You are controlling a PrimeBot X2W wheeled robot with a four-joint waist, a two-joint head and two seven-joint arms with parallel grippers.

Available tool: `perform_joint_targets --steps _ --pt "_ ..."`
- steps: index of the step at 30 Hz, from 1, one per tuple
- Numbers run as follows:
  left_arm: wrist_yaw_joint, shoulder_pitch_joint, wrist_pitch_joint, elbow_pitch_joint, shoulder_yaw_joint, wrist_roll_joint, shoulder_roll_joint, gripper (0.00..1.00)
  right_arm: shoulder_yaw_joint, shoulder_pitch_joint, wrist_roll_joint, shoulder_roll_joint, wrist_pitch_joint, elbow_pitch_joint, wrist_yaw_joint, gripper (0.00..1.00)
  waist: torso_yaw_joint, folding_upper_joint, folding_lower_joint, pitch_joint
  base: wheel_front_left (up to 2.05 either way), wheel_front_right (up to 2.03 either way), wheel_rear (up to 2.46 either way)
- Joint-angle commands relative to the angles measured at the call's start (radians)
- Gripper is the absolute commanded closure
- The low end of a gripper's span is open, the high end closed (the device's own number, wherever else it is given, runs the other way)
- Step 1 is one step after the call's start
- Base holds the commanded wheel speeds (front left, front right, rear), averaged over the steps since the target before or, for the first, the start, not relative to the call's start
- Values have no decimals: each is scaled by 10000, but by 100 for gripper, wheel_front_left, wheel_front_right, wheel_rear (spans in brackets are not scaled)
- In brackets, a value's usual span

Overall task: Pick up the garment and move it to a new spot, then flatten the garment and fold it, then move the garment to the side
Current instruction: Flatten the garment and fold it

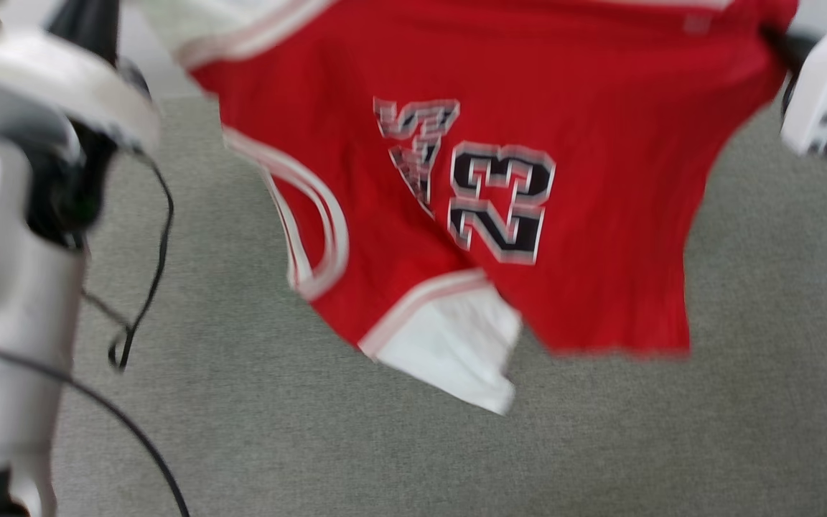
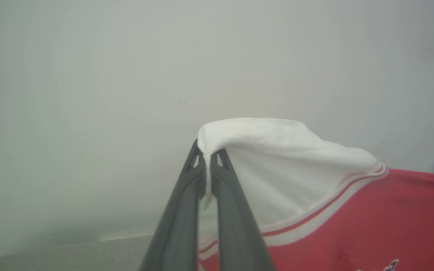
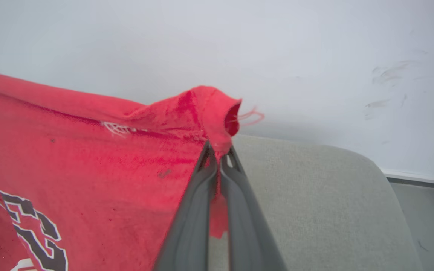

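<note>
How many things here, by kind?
jersey: 1
claws: 2 (left claw, right claw, both shut on the jersey)
grey surface: 1
Total: 4

Below me spreads the surface, covered in a grey, finely woven cloth that lies even and flat. From my right wrist I see its far edge curve into a rounded corner, close against a white wall. The garment hangs over it; I cannot tell whether its lowest edge touches the cloth.
</note>
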Motion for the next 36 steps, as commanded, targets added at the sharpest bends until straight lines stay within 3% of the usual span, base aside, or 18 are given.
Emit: perform_joint_targets --steps 1,8,18,28,36 --pt "-122 -669 29 504 147 -165 10 100 -207 -484 -173 86 -248 205 -10 100 -142 0 -1 118 0 0 0" --pt "-574 -4034 -539 2378 203 112 233 100 -986 -2792 -1022 349 -1715 739 -14 100 -407 0 -1 855 0 0 0" --pt "-520 -7862 -1020 3488 92 735 461 100 -1737 -6014 -2160 529 -2900 1003 -16 100 -344 0 -1 2834 0 0 0" --pt "-773 -8655 -1339 4521 118 452 402 100 -1354 -6929 -2240 1009 -3275 1542 -15 100 -352 0 -1 4572 0 0 0" --pt "-970 -7533 -1793 5478 -244 240 175 100 -665 -6030 -1939 1145 -3696 2226 -13 100 -229 0 -1 4566 0 0 0"
